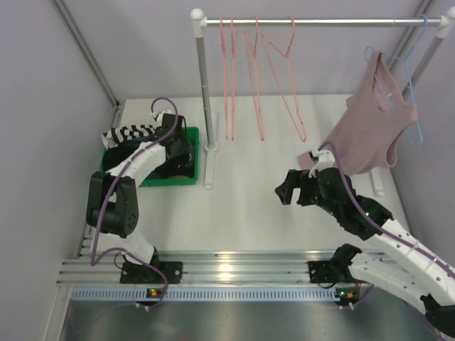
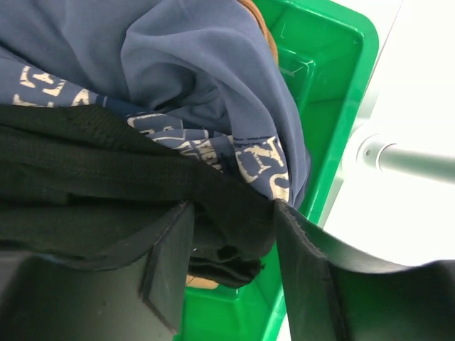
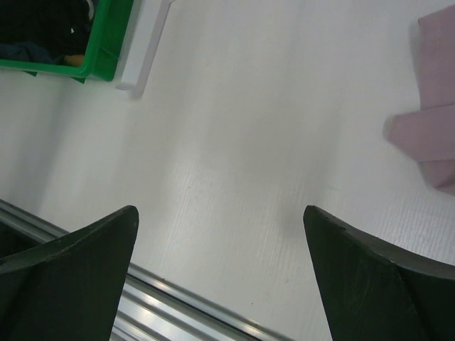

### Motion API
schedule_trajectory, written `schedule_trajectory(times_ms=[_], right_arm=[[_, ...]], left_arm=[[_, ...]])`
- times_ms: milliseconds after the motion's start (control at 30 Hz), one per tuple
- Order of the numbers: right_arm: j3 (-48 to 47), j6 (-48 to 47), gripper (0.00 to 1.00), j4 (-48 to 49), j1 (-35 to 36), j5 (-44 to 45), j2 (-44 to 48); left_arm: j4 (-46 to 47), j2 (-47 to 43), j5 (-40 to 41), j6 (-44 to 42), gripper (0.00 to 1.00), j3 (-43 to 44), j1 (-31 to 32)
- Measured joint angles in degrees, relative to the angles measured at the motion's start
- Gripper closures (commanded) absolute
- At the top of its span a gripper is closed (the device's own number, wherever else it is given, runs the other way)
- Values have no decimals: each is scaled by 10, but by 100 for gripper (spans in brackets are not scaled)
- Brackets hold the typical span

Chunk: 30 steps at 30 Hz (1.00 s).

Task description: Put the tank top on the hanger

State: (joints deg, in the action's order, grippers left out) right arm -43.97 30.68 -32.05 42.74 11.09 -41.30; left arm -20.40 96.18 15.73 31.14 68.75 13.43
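The black tank top (image 2: 85,163) lies in the green bin (image 2: 334,85) on top of a dark blue printed shirt (image 2: 199,64). My left gripper (image 2: 233,206) is down in the bin (image 1: 190,135), its jaws half closed and still closing around a bunched fold of the black fabric. In the top view the left gripper (image 1: 181,153) hides the tank top. Several salmon-pink wire hangers (image 1: 284,78) hang on the rail (image 1: 320,22), all bare. My right gripper (image 1: 284,193) is open and empty over the white table (image 3: 220,213).
A dusty-pink tank top (image 1: 370,128) hangs on a light blue hanger (image 1: 409,85) at the right; its hem shows in the right wrist view (image 3: 434,142). A striped cloth (image 1: 131,133) drapes the bin's far left. The rack post (image 1: 204,85) stands beside the bin.
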Motion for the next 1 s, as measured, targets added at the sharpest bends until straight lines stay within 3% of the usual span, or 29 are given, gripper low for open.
schedule_trajectory(times_ms=[367,667,767,1000], right_arm=[[17,5,0,-1,0,-5,0],[24,6,0,2,0,-7,-2],[24,6,0,3,0,-7,-2],[24,6,1,6,0,-8,-2]], left_arm=[[9,10,-4,-7,91,2,0],[-47,-48,4,-14,91,2,0],[-61,-90,4,-20,97,7,0],[-116,-160,1,-41,100,75,0]])
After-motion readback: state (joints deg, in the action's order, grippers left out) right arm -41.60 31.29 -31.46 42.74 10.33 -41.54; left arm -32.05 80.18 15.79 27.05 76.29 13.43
